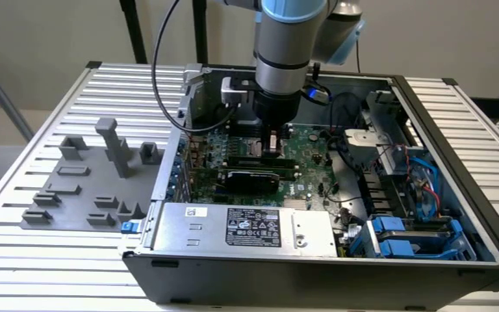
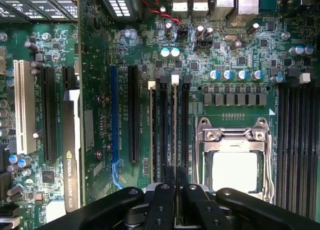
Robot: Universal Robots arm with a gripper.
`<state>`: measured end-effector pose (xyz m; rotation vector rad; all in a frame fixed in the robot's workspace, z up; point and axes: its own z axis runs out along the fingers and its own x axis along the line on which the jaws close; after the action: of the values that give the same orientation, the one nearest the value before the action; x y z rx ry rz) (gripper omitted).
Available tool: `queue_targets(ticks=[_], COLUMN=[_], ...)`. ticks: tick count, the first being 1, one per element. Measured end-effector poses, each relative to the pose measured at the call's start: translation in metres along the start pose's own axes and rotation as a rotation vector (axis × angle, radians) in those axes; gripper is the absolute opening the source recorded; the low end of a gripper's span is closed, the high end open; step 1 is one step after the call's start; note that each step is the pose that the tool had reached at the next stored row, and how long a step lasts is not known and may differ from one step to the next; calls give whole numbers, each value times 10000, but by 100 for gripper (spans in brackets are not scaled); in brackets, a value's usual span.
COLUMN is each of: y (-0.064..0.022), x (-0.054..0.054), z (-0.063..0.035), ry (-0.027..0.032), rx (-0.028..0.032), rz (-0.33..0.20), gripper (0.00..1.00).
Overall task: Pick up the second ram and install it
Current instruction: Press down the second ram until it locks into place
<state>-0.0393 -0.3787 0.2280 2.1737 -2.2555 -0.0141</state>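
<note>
Arm reaches down into the open PC case (image 1: 457, 195) on the slatted table (image 1: 24, 260). Gripper (image 1: 271, 144) sits low over the motherboard (image 1: 310, 146), just above the black graphics card (image 1: 249, 179) as seen in the exterior view.

Wrist view: gripper (image 2: 175, 177) fingers (image 2: 169, 176) are drawn nearly together, only a thin gap between the tips. In that gap a thin edge-on strip, the ram (image 2: 175, 140), runs away from the fingertips along one of the memory slots (image 2: 164, 130). The fingers pinch its near end. The strip's far end meets a white latch (image 2: 175, 80). A second white latch (image 2: 151, 84) stands at the end of a neighbouring slot, where a pale strip also lies along the slot; cannot tell whether that is another stick. Whether the held ram is fully seated cannot be told.

Beside these slots is the CPU socket (image 2: 235, 165), its metal frame around a bright square. Another bank of dark slots (image 2: 300, 140) lies on the socket's far side. On the other side of the ram slots: a blue slot (image 2: 114, 120), black expansion slots (image 2: 133, 115), a white slot (image 2: 21, 105), and the graphics card's label (image 2: 71, 177).

Exterior view: grey holder blocks (image 1: 85, 188) stand on a grey plate on the table, toward the exterior view's left, well apart from the gripper. The power supply (image 1: 241, 227) lies at the case's near edge, blue drive brackets (image 1: 405, 237) toward the exterior view's right.
</note>
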Motion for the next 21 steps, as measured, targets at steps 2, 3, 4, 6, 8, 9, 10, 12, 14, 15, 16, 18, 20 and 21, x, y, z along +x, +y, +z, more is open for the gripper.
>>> queue_targets(ticks=[2,3,4,6,8,9,10,12,14,15,16,18,20,21], y=[0,0,0,0,0,0,0,0,1,1,1,5,15,22], x=[0,0,0,0,0,0,0,0,0,0,0,0,1,1], z=[3,5,6,10,12,12,12,3,-25,-47,-72,-116,-144,-151], ry=[2,5,8,13,22,21,22,20,20,20,21,20,21,21], rx=[0,0,-1,0,0,0,0,0,0,0,0,0,0,0], rz=[0,0,0,0,0,0,0,1,1,1,0,1,1,0], gripper=[0,0,0,0,0,100,100,100,100,100,100,100,100,100])
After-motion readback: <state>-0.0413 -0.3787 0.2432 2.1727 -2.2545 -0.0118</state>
